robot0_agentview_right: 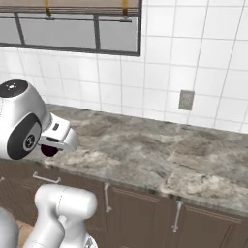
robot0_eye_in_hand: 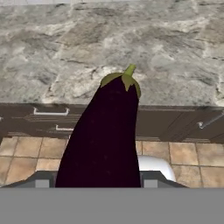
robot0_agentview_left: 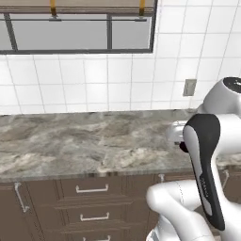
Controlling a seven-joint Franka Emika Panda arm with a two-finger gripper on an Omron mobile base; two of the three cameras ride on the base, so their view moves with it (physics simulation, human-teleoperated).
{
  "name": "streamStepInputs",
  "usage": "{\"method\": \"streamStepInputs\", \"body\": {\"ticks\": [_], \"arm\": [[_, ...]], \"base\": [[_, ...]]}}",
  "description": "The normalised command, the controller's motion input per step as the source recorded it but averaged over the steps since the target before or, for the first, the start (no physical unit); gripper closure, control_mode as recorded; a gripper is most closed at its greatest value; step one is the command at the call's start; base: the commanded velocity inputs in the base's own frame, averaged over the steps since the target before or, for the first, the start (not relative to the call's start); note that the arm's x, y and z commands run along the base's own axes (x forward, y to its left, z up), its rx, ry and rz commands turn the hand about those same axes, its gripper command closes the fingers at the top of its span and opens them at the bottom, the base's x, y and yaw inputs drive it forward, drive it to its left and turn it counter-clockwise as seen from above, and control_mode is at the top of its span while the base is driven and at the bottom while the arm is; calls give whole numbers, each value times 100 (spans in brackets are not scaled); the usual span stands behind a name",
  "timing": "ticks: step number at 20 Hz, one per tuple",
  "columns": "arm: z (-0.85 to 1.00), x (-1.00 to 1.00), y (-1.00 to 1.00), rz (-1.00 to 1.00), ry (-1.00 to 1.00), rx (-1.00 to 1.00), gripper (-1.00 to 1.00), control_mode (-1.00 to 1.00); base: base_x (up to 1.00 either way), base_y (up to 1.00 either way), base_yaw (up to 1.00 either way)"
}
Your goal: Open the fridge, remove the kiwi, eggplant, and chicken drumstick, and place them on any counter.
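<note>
gripper is clamped on the eggplant, jaws partly closed around its thick end; eggplant runs lengthwise away from the hand in the hand view, dark purple body filling the middle, green-yellow stem cap at the far end; cap end reaches out over the front edge of the counter; rest of the body hangs above the dark brown cabinet fronts and the tan tiled floor; eggplant is off the surface, not resting on the stone; in the right base view a small dark purple patch shows just under the hand, beside the counter edge; in the left base view a sliver of the same dark colour sits by the hand, behind the black forearm cover; counter is grey-beige marbled stone, running wide along a white tiled wall; window above it, grey wall socket on the tiles; drawers with metal handles below
</note>
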Motion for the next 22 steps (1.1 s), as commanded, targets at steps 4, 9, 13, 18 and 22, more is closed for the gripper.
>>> {"method": "streamStepInputs", "body": {"ticks": [4,9,13,18,22], "arm": [[0,0,0,0,0,0,100,100],[0,0,0,0,0,0,100,100],[0,0,0,0,0,0,100,100],[0,0,0,0,0,0,100,100],[0,0,0,0,0,0,100,100]], "base": [[1,-1,-41],[24,-12,-12],[34,-7,-1],[62,0,0],[63,0,0]]}}
